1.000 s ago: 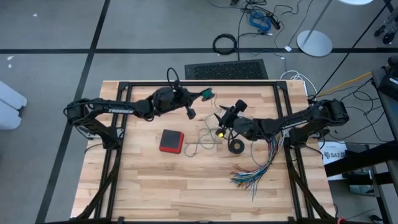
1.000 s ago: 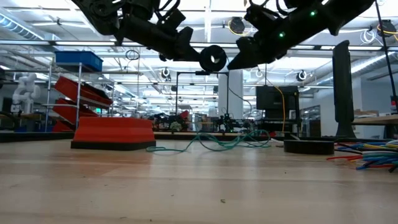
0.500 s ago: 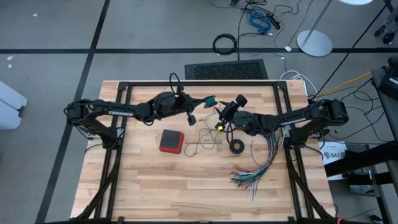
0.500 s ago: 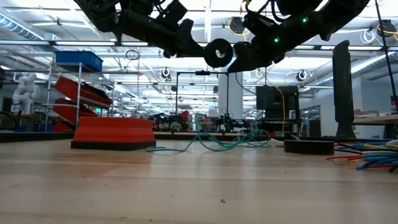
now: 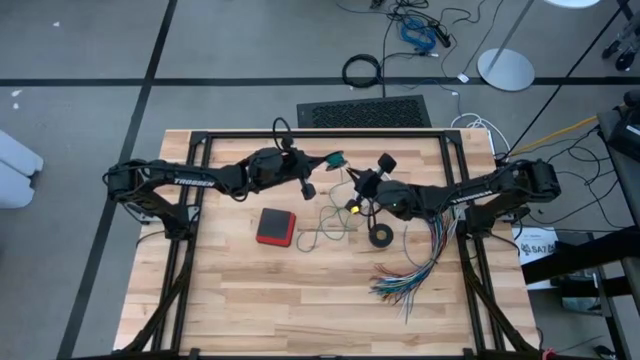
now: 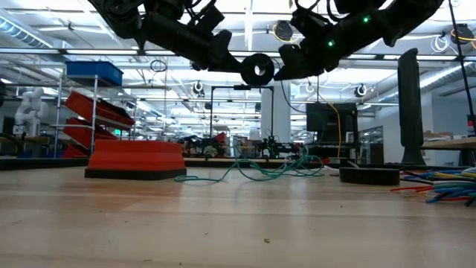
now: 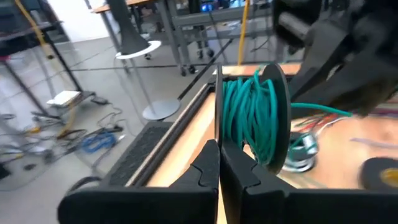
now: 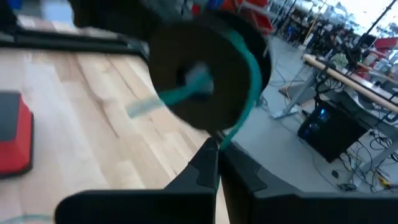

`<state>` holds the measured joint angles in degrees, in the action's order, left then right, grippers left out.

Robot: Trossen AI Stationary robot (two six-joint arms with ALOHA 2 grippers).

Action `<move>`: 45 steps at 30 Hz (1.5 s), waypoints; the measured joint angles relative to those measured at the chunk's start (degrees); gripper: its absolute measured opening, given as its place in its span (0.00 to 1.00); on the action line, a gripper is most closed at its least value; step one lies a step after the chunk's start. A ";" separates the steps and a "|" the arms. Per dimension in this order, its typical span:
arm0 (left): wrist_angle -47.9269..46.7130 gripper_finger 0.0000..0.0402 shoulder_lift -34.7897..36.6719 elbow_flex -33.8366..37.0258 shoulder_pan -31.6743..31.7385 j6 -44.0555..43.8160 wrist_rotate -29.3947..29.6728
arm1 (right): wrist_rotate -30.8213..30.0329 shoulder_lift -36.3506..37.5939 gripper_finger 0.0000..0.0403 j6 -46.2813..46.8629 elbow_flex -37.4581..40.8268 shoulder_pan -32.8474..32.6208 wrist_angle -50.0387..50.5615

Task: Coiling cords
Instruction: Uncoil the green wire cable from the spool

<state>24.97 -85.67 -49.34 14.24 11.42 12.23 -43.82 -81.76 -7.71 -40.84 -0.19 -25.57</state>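
The teal cord is partly wound on a black spool held in the air above the upper middle of the counter in the high view, while its loose length trails down to the wood and lies tangled near a red block. The left gripper holds the spool, its fingers pressed together. The right gripper sits just right of it, fingers pressed together on the strand coming off the rim. To do this turn well, I judge the right gripper should keep light tension and lead the strand around the rim so it lays into the groove rather than slipping over the flange, and the left should hold the spool steady. The slack on the counter could snag the tape ring or the coloured wires at lower right. A second ago the right gripper's fingers were spread and it hung a little lower; it has since moved up toward the spool and closed, while the left has reached a little rightward.
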 joint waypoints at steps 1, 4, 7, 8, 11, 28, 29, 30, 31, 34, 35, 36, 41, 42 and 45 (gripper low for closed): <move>-0.65 0.00 0.00 0.00 0.02 0.69 1.03 | -0.04 0.00 0.00 -0.69 0.00 -0.29 -1.45; -2.63 0.00 -0.02 0.00 0.09 1.66 3.42 | -0.27 0.00 0.00 -3.29 0.00 -1.39 -5.56; -3.65 0.00 -0.02 0.00 0.02 2.69 5.69 | -0.78 0.00 0.00 -5.22 0.00 -2.42 -8.99; -3.74 0.00 -0.02 0.00 0.02 2.83 6.27 | -0.27 0.00 0.00 -5.38 0.00 -2.69 -9.78; -2.44 0.00 -0.02 0.00 0.04 3.00 7.03 | 5.26 0.00 0.00 -4.25 0.00 -2.93 -11.68; 9.55 0.00 -0.02 0.00 0.36 -2.22 2.57 | 14.84 0.00 0.00 8.89 0.00 0.62 3.28; 9.49 0.00 -0.02 0.00 0.40 -2.63 1.89 | 12.95 0.00 0.00 9.49 0.00 1.01 4.79; 9.09 0.00 -0.02 0.00 0.42 -3.08 1.60 | 11.17 0.00 0.00 9.89 0.00 1.44 6.19; 8.35 0.00 -0.02 0.00 0.42 -3.20 1.19 | 9.60 0.00 0.00 10.19 0.00 1.83 7.55; 5.53 0.00 -0.02 0.00 0.42 -3.22 -1.27 | 6.09 0.00 0.00 11.44 0.00 2.87 10.27; 4.36 0.00 -0.02 0.00 0.42 -3.22 -1.40 | 5.01 0.00 0.00 11.74 0.00 3.02 10.74; 2.90 0.00 -0.02 0.00 0.40 -3.16 -1.47 | 4.05 0.00 0.00 11.81 0.00 3.21 10.88; -3.02 0.00 -0.02 0.00 0.42 -0.74 0.26 | -0.56 1.18 0.00 11.26 0.00 3.24 10.19; -3.94 0.00 -0.02 0.00 0.42 0.04 0.96 | -1.15 1.67 0.00 10.81 0.00 3.24 10.08; -6.69 0.00 -0.02 0.00 0.45 2.24 3.05 | -1.38 3.37 0.00 9.00 0.00 3.13 8.92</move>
<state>18.29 -85.69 -49.34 14.69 13.66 15.28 -45.21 -78.39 1.29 -40.84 2.95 -16.65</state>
